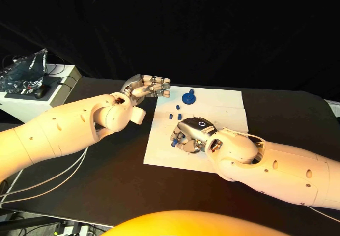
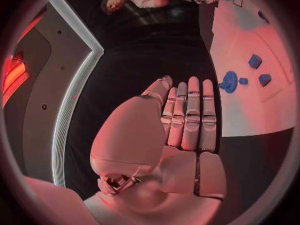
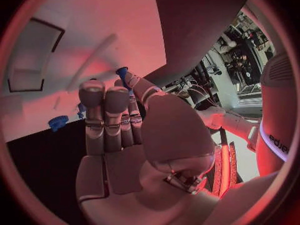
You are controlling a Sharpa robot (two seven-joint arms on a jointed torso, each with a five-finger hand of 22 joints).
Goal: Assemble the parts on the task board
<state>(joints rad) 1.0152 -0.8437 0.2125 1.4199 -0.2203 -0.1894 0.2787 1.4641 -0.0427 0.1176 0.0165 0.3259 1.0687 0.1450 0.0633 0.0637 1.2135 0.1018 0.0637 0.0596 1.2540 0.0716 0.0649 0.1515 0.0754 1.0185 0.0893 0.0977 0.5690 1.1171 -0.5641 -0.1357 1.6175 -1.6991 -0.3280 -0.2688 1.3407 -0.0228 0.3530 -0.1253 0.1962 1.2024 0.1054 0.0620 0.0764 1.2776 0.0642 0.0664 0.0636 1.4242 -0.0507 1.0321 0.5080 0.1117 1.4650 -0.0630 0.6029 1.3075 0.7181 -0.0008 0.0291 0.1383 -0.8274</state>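
1. The left robot hand (image 1: pixel 147 87) is hovering over the black tabletop (image 1: pixel 113 162), just off the far left corner of the task board (image 1: pixel 205 120). Its fingers (image 2: pixel 190 115) are lying straight and close together, and it is holding nothing.
2. The task board, a white plate, is lying in the middle of the tabletop, with its left edge facing the left arm.
3. Two small blue parts (image 1: pixel 173 116) are lying side by side on the board, towards its middle, between the two robot hands.
4. A round blue part (image 1: pixel 187 98) with a short stem is standing near the far edge of the board, just beside the left robot hand's fingertips but apart from them.
5. The right robot hand (image 1: pixel 192 133) is hovering palm down over the middle of the board, with its fingers curling towards the surface.
6. A small blue part (image 1: pixel 174 143) is sitting at the right robot hand's fingertips; the right wrist view is showing a blue piece (image 3: pixel 121 71) pinched at the tip of the thumb.
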